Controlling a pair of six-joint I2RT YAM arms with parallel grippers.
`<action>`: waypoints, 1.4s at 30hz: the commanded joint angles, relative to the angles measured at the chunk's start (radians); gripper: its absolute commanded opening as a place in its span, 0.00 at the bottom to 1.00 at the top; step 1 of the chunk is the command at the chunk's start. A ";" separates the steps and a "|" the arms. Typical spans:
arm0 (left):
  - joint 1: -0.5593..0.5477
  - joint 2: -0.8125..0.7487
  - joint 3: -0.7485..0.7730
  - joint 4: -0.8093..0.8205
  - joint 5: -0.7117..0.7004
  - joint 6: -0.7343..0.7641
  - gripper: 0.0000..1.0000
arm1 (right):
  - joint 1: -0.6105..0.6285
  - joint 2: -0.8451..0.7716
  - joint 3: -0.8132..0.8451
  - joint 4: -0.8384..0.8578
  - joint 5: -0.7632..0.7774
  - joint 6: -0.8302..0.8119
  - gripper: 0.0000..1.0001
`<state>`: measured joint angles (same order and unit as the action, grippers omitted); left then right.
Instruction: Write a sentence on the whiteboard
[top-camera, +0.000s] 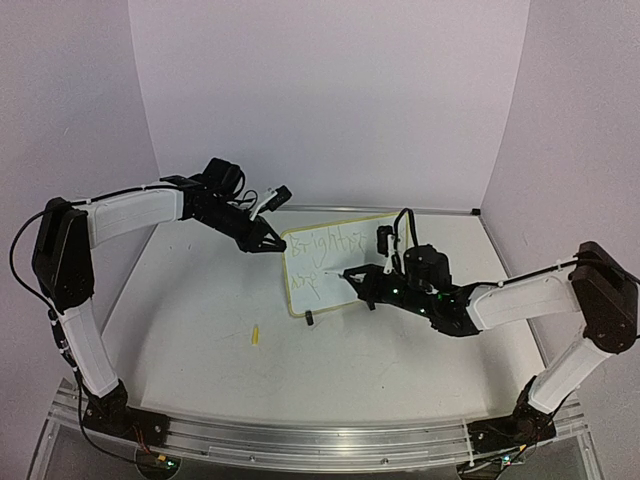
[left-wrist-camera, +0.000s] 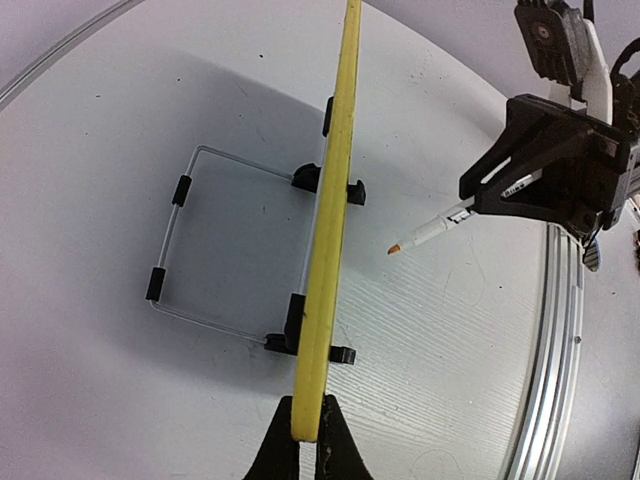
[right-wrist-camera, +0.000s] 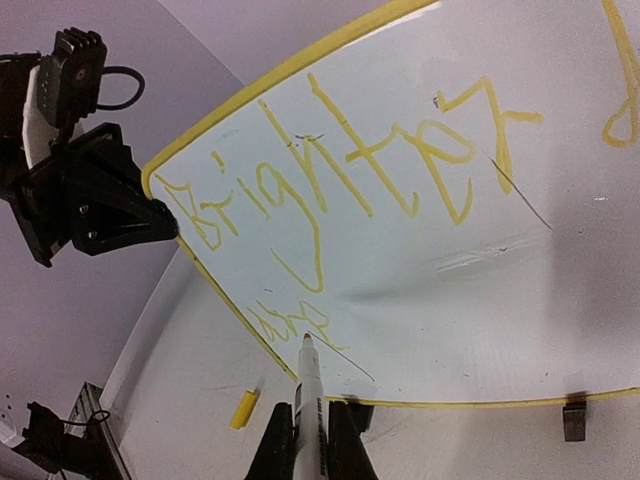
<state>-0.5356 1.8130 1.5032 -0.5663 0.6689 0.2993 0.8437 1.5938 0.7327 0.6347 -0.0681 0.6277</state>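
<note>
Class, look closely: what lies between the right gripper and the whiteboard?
Only the marker that the right gripper holds. In the left wrist view its tip is just short of the whiteboard, with a bare gap between.

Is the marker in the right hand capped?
No: the white marker's yellow tip is bare, and a small yellow cap lies apart on the white table.

Soft even light, faint shadows
</note>
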 joint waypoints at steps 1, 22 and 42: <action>-0.007 -0.055 -0.012 0.012 -0.020 0.029 0.00 | -0.056 -0.030 -0.020 0.013 -0.074 -0.015 0.00; -0.009 -0.044 -0.011 0.013 -0.026 0.028 0.00 | -0.131 0.063 0.078 0.020 -0.151 -0.011 0.00; -0.010 -0.035 -0.006 0.013 -0.023 0.028 0.00 | -0.139 0.140 0.005 0.042 -0.154 0.044 0.00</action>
<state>-0.5388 1.8057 1.4971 -0.5652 0.6590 0.2981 0.7120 1.7005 0.7474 0.6431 -0.2389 0.6553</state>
